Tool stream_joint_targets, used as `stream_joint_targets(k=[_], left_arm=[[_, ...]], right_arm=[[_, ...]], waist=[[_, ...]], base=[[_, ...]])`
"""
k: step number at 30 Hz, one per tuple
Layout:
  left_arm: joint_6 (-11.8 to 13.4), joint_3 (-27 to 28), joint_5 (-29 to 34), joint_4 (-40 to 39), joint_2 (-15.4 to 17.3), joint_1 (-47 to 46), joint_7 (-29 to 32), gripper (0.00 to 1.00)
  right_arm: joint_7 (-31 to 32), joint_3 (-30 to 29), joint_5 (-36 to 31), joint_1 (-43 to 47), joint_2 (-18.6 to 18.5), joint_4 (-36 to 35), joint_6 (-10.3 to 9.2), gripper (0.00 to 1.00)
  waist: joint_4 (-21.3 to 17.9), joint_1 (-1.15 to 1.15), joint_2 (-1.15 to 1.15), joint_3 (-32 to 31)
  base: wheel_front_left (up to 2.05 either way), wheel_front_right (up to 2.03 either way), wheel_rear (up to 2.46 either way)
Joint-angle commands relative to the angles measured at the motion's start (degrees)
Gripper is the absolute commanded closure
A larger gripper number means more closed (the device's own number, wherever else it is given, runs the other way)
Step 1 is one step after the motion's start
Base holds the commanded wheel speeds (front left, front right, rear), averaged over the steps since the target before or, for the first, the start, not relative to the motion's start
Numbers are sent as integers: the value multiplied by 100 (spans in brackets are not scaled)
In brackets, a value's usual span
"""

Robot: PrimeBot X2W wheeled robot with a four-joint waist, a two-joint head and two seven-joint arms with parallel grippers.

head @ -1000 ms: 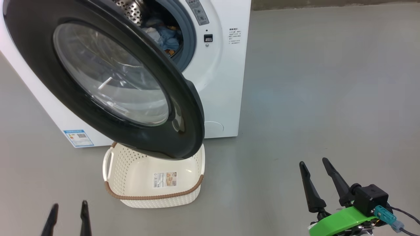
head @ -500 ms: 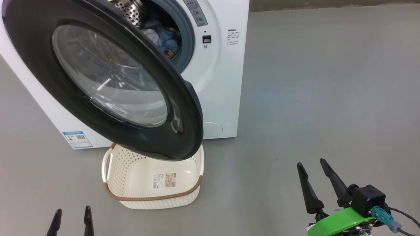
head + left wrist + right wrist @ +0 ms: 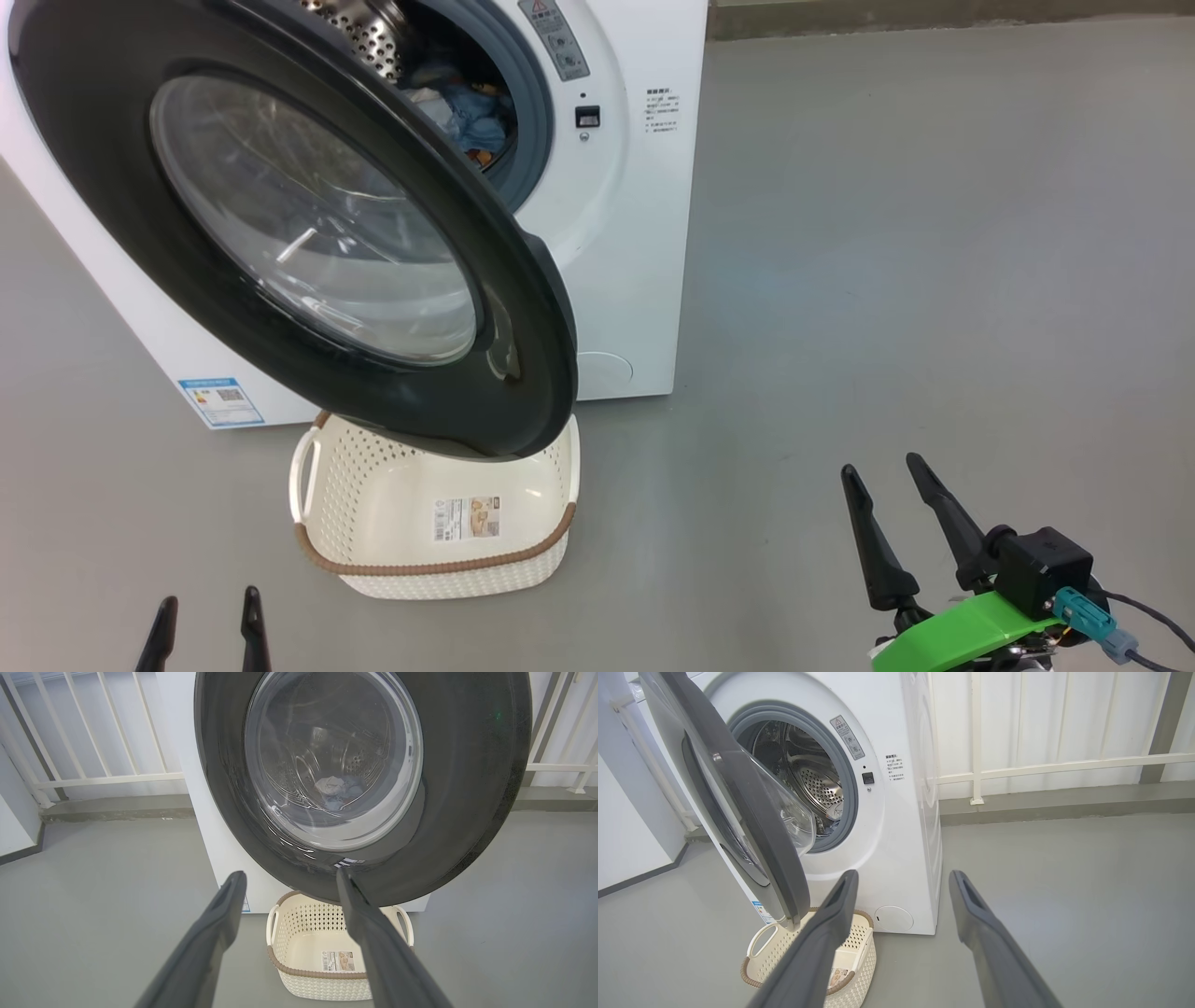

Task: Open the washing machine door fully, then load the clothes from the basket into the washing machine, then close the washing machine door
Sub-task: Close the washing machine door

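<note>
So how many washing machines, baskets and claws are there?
Washing machine: 1
Basket: 1
Claws: 2, the left claw and the right claw
Total: 4

Head cam shifted a touch, so washing machine [image 3: 635, 233] & basket [image 3: 448, 581] sit slightly lower in head view; left gripper [image 3: 209, 595] has sunk toward bottom edge, less finger showing; right gripper [image 3: 880, 463] edged a bit left.
</note>
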Motion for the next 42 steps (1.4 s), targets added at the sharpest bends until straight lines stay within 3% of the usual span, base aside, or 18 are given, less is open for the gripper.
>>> stream_joint_targets(k=[1,9,10,12,18,27,35,42], left_arm=[[67,158,-65,-137,28,-96,-53,0],[124,117,-119,-166,27,-86,-53,0],[128,117,-125,-169,27,-86,-53,0],[137,116,-137,-173,27,-84,-53,0],[163,87,-178,-195,27,-94,-53,0],[191,19,-278,-217,27,-139,-53,0],[208,-142,-354,-172,27,-224,-53,0],[206,-256,-414,-169,27,-293,-53,0]], right_arm=[[-70,149,-66,-29,-7,-125,9,0],[-70,145,-52,-51,-10,-112,9,0],[-70,141,-45,-49,-10,-109,9,10],[-70,140,-24,-42,-15,-93,9,100],[-70,63,99,-103,-22,-304,9,100],[-70,277,387,-279,-114,-2085,9,100],[-70,1218,562,-607,-691,-3660,9,100],[-70,2299,566,-1078,-1295,-3922,9,100]], waist=[[3,0,0,7],[12,0,0,30],[13,0,0,33],[16,0,0,40],[25,0,0,74],[84,0,0,155],[329,0,0,190],[637,0,0,270]], base=[[0,0,0],[0,0,0],[0,0,0],[0,0,0],[0,0,0],[0,0,0],[0,0,0],[0,0,0]])
